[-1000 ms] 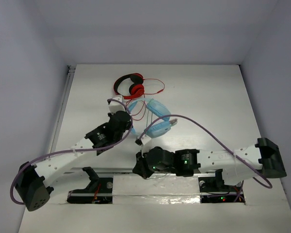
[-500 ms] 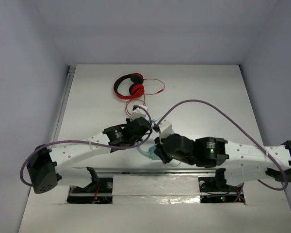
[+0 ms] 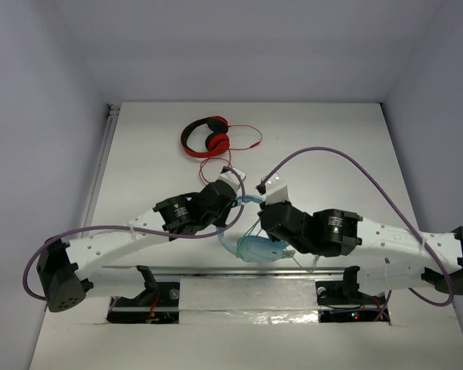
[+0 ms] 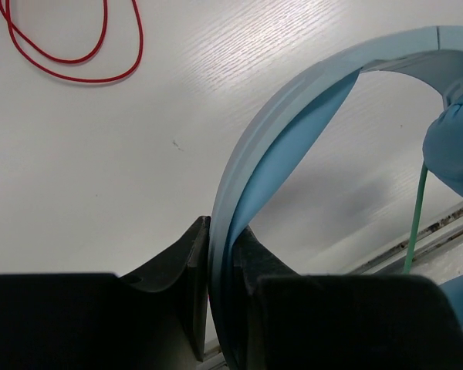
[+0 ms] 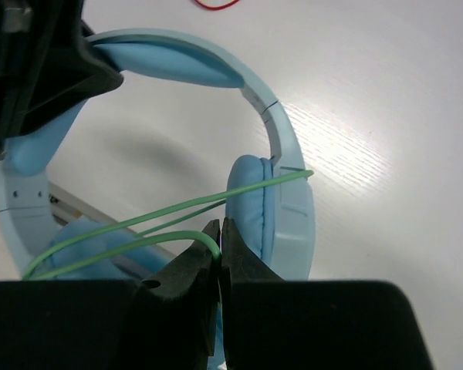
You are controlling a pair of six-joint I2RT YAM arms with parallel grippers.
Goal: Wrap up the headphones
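The light-blue headphones [image 3: 256, 249] hang off the table between my two arms, near the front edge. My left gripper [image 4: 220, 258] is shut on the wide headband [image 4: 309, 116], which arches up and right from its jaws. In the right wrist view one oval cup [image 5: 285, 208] hangs in the middle, with the thin green cable [image 5: 139, 220] strung across it in loops. There my right gripper [image 5: 220, 239] is shut on a bend of that cable. From above, the left gripper [image 3: 238, 199] and right gripper [image 3: 261, 223] are close together over the headphones.
Smaller red-and-black headphones [image 3: 207, 136] lie further back, and their red cable [image 4: 77, 54] trails toward my left gripper. A metal rail [image 3: 201, 271] runs along the near table edge just below the hanging cup. Walls enclose the table on three sides.
The headphones have come off the middle of the table and now hang nearer the front edge. Both grippers moved in together, the right one swinging rightward and back with the cable.
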